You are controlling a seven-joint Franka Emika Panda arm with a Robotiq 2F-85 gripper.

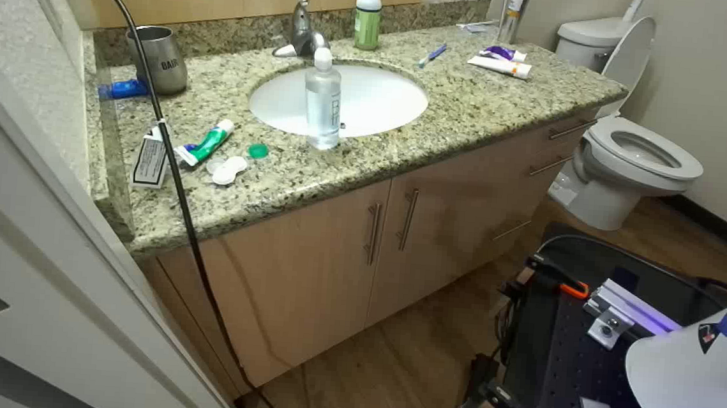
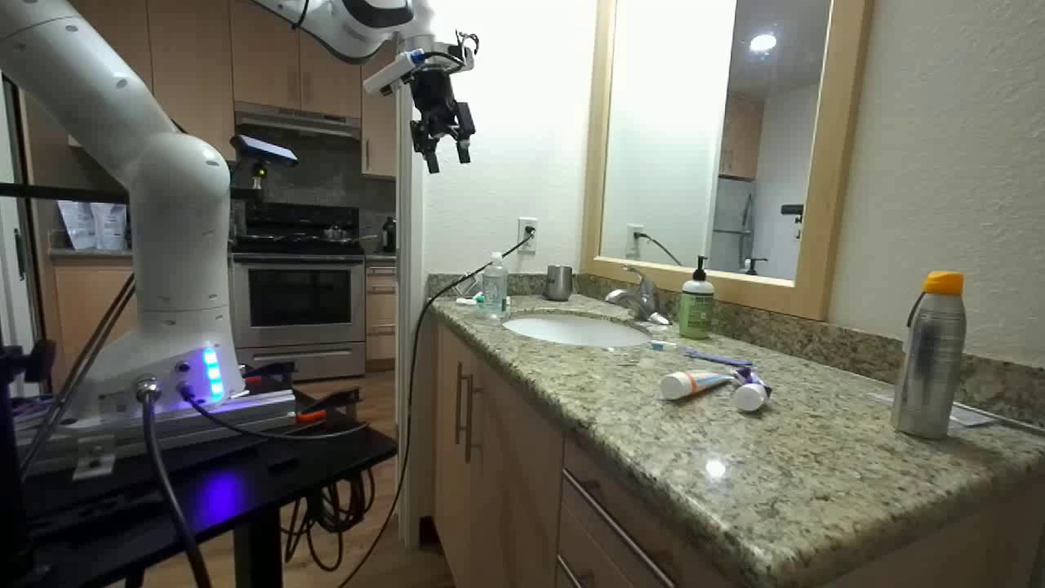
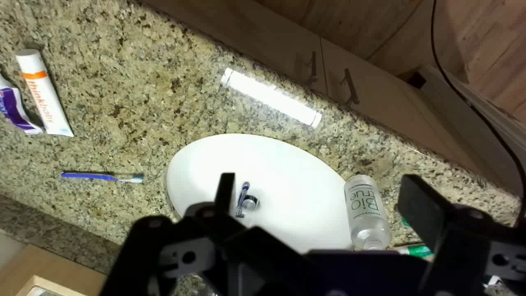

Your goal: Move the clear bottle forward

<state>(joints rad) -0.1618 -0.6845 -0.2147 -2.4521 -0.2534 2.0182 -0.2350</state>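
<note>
Left to right in an exterior view, the gripper hangs well above countertop level, its fingers pointing down and parted; the clear bottle stands upright on the countertop, just beside the sink and well apart from the gripper. Next in order are the metal cup, the faucet and the green soap bottle. Farther right, the toothbrush, the white tube with an orange band and the purple-and-white tube lie on the countertop, and the silver can with an orange cap stands upright near the right end.
</note>
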